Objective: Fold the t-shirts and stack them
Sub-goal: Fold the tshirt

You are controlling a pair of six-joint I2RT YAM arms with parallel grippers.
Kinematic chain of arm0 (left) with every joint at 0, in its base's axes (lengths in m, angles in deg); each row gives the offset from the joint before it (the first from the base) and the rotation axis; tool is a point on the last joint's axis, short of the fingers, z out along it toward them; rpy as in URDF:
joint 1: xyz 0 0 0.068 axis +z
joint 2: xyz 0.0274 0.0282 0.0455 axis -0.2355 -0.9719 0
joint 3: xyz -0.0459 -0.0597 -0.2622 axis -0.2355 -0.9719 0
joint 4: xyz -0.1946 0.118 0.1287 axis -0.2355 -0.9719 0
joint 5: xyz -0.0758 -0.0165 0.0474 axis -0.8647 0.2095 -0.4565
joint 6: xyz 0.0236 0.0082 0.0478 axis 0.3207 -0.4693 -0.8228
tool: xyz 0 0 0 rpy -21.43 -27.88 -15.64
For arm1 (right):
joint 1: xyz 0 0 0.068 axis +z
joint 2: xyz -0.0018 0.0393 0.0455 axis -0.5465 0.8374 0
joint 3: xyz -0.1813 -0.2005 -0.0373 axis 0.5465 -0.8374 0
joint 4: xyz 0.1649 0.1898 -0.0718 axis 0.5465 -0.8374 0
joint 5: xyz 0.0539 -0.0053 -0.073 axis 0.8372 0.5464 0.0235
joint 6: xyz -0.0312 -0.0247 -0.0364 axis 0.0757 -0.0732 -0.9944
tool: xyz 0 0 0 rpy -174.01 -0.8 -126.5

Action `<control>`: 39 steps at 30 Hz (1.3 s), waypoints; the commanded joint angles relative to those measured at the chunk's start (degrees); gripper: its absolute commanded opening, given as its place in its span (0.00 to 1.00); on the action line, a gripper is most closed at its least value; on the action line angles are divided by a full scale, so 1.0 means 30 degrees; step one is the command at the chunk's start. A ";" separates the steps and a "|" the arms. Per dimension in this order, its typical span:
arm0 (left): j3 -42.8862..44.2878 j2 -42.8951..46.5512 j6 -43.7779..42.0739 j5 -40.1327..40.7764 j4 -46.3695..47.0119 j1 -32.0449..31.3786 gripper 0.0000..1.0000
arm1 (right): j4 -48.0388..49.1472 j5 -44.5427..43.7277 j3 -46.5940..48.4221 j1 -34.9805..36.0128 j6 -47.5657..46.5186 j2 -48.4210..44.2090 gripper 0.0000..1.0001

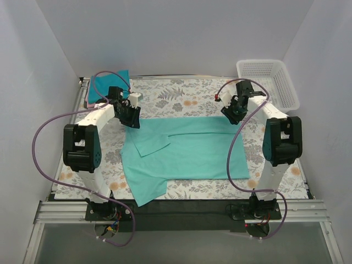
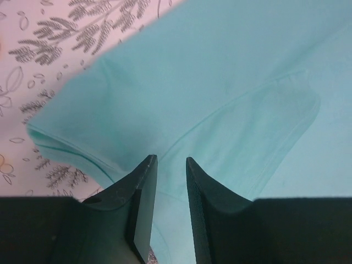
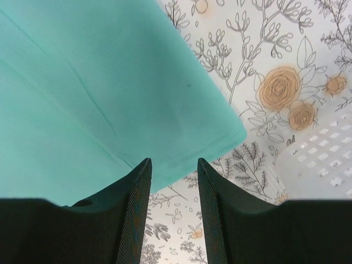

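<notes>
Green shirt (image 1: 187, 148) lay long axis L–R on surface (image 1: 181, 93); L tool (image 1: 132, 121) and R tool (image 1: 232, 116) over its far corners, both parted, gripping nothing.

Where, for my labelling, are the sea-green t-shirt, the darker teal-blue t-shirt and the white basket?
sea-green t-shirt (image 1: 192, 151): top external view, middle of its spread body.
darker teal-blue t-shirt (image 1: 100, 91): top external view, its cloth at the far left.
white basket (image 1: 287, 88): top external view, its right wall.
</notes>
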 commanded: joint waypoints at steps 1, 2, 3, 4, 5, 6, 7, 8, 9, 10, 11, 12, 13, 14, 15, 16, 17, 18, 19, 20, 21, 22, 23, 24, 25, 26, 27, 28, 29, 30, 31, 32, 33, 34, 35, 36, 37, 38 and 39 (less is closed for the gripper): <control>0.0844 -0.1276 0.1286 0.0281 0.0720 -0.0130 0.28 | 0.0188 0.0428 0.0973 0.0200 0.1305 0.1004 0.39; 0.1048 -0.1569 0.1462 0.0746 0.0808 -0.0159 0.28 | 0.0480 0.0224 0.1032 0.0201 0.1423 0.1558 0.39; 0.1166 -0.2123 0.1638 0.0896 0.0983 -0.0159 0.28 | 0.0627 0.0135 0.1207 0.0230 0.1656 0.1825 0.39; 0.1283 -0.2331 0.1727 0.1013 0.1072 -0.0188 0.28 | 0.0687 0.0047 0.1296 0.0230 0.1775 0.2349 0.39; 0.1430 -0.2565 0.1844 0.1188 0.1159 -0.0188 0.28 | 0.0746 -0.0012 0.1413 0.0230 0.1863 0.2587 0.38; 0.1547 -0.2771 0.1932 0.1451 0.1392 -0.0188 0.28 | 0.0978 -0.0332 0.1530 0.0259 0.1980 0.2879 0.38; 0.1693 -0.3324 0.2020 0.1657 0.1424 -0.0188 0.27 | 0.1125 -0.0509 0.1705 0.0230 0.2126 0.3346 0.38; 0.2130 -0.3619 0.2166 0.1833 0.1511 -0.0188 0.27 | 0.1272 -0.0917 0.1852 0.0230 0.2243 0.3641 0.38; 0.2395 -0.3941 0.2167 0.2241 0.1570 -0.0188 0.27 | 0.1592 -0.1182 0.2056 0.0288 0.2332 0.3876 0.38; 0.2746 -0.4351 0.2225 0.2390 0.1541 -0.0188 0.26 | 0.1712 -0.1475 0.2551 0.0289 0.2419 0.4458 0.38; 0.3097 -0.5022 0.2226 0.2536 0.1599 -0.0159 0.26 | 0.1858 -0.1739 0.2788 0.0289 0.2594 0.4725 0.38; 0.3739 -0.5405 0.2255 0.2683 0.1861 -0.0159 0.26 | 0.2120 -0.2176 0.3081 0.0289 0.2683 0.5018 0.38; 0.4093 -0.5786 0.2255 0.2858 0.1979 -0.0159 0.26 | 0.2152 -0.2268 0.3490 0.0260 0.2771 0.5514 0.38; 0.4532 -0.6080 0.2197 0.2773 0.2010 -0.0159 0.26 | 0.2152 -0.2269 0.4219 0.0288 0.3004 0.5780 0.39; 0.5494 -0.6721 0.2138 0.2627 0.1981 -0.0159 0.26 | 0.2152 -0.2182 0.4719 0.0260 0.3035 0.6014 0.39; 0.5880 -0.6902 0.2138 0.2452 0.1952 -0.0159 0.26 | 0.2152 -0.2123 0.5072 0.0288 0.3065 0.6307 0.40; 0.6319 -0.7020 0.2109 0.1841 0.1893 -0.0159 0.27 | 0.2152 -0.1948 0.5656 0.0347 0.3094 0.6368 0.41; 0.6672 -0.6905 0.2051 0.1487 0.1777 -0.0159 0.27 | 0.2123 -0.1859 0.5807 0.0318 0.3036 0.6310 0.42; 0.7168 -0.6671 0.1963 0.0990 0.1660 -0.0159 0.28 | 0.1949 -0.1742 0.5895 0.0376 0.2978 0.5846 0.45; 0.7231 -0.6350 0.1730 0.0115 0.1629 -0.0159 0.30 | 0.1686 -0.1161 0.5983 0.0406 0.2861 0.5522 0.47; 0.7232 -0.5448 0.1612 -0.0387 0.1513 -0.0159 0.31 | 0.1336 -0.0720 0.5897 0.0406 0.2686 0.5084 0.49; 0.7174 -0.4975 0.1494 -0.0856 0.1367 -0.0159 0.31 | 0.1071 -0.0252 0.5693 0.0435 0.2568 0.3948 0.52; 0.7028 -0.4448 0.1319 -0.1847 0.1133 -0.0159 0.35 | 0.0488 0.0710 0.5430 0.0406 0.2422 0.3241 0.57; 0.6766 -0.3776 0.0882 -0.2321 0.0725 -0.0159 0.37 | 0.0279 0.1068 0.4499 0.0464 0.2130 0.2480 0.61; 0.6473 -0.2493 0.0559 -0.2731 0.0460 -0.0159 0.40 | 0.0132 0.1448 0.3939 0.0435 0.1924 0.0935 0.64; 0.5571 -0.1697 0.0208 -0.3142 0.0109 -0.0159 0.40 | -0.0188 0.1858 0.3353 0.0435 0.1690 0.0107 0.67; 0.4953 -0.0935 -0.0144 -0.3552 -0.0300 -0.0159 0.41 | -0.0655 0.2413 0.2564 0.0464 0.1485 -0.0713 0.68; 0.4309 -0.0202 -0.0785 -0.3730 -0.0478 -0.0159 0.41 | -0.0979 0.2622 0.1251 0.0493 0.1048 -0.2201 0.71; 0.2765 0.1430 -0.1256 -0.3790 -0.0712 -0.0101 0.41 | -0.1272 0.2943 0.0397 0.0523 0.0811 -0.2970 0.72; 0.2053 0.2200 -0.1638 -0.4051 -0.1208 -0.0071 0.41 | -0.1681 0.3004 -0.0395 0.0581 0.0693 -0.4514 0.72; 0.1118 0.3136 -0.1902 -0.4344 -0.1445 -0.0042 0.41 | -0.1889 0.3121 -0.2114 0.0611 0.0518 -0.5255 0.72; -0.0428 0.4595 -0.2717 -0.4608 -0.1766 0.0161 0.41 | -0.2036 0.3180 -0.3030 0.0669 0.0023 -0.6045 0.71; -0.1372 0.5451 -0.3218 -0.4872 -0.2465 0.0192 0.41 | -0.2443 0.3210 -0.3880 0.0757 -0.0243 -0.6808 0.70; -0.2165 0.6185 -0.4471 -0.4961 -0.2820 0.0221 0.41 | -0.2505 0.3123 -0.5716 0.0902 -0.0478 -0.8236 0.65; -0.2869 0.7526 -0.5063 -0.4991 -0.3230 0.0222 0.41 | -0.2593 0.3035 -0.6488 0.0962 -0.0712 -0.8947 0.63; -0.4384 0.8091 -0.5533 -0.4875 -0.3785 0.0222 0.40 | -0.2681 0.2686 -0.7424 0.1049 -0.0830 -1.0201 0.60; -0.5008 0.8706 -0.5857 -0.4497 -0.3878 0.0222 0.40 | -0.2740 0.2567 -0.8188 0.1195 -0.0890 -1.0794 0.56; -0.5652 0.9756 -0.6701 -0.4377 -0.4082 0.0222 0.39 | -0.2740 0.2275 -0.9617 0.1284 -0.1064 -1.1351 0.54; -0.6587 1.0143 -0.6884 -0.4115 -0.4432 0.0222 0.39 | -0.2798 0.2185 -1.0269 0.1343 -0.1153 -1.2400 0.52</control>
